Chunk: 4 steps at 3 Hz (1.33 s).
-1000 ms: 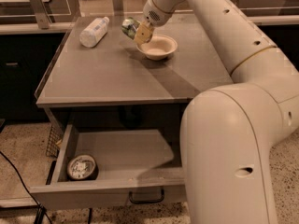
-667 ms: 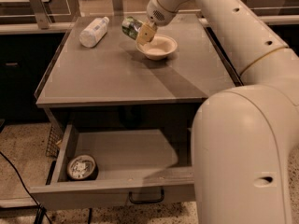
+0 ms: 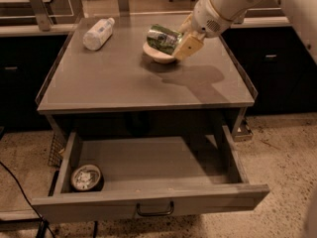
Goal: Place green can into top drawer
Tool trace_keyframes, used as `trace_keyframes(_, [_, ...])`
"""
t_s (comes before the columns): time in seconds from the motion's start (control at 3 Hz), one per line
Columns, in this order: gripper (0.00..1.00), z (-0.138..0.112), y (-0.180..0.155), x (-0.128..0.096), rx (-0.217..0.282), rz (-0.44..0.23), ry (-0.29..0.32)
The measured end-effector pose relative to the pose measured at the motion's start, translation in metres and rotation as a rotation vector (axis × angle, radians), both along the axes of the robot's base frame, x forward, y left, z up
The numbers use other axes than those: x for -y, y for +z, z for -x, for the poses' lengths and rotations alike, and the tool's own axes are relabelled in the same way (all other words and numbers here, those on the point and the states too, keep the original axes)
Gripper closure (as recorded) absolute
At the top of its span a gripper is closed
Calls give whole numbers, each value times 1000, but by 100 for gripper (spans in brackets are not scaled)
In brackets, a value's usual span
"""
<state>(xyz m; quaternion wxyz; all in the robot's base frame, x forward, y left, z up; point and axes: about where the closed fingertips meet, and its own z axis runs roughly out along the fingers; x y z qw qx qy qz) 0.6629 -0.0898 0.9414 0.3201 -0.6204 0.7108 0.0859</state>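
Upper centre, the gripper (image 3: pixel 175 42) has its fingers clamped on the tilted green can (image 3: pixel 162 36). Below, the top drawer (image 3: pixel 208 199) stands open

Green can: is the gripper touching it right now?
Touching. The camera view shows the gripper with its fingers clamped on the green can, holding it tilted near the white bowl.

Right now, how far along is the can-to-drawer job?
Done: the top drawer stands pulled open, and the gripper is shut on the green can. In hand: the can hangs tilted over the white bowl on the tabletop. Left: carry it down into the drawer and release.
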Motion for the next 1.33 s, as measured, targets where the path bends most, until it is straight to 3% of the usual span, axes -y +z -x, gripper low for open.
trace_keyframes(0.33, [100,73,-1,35,-42,19,79])
trace_keyframes(1.0, [100,85,-6,33,-52,21,113])
trace_keyframes(1.33, [100,136,-17,37,-87,0,202])
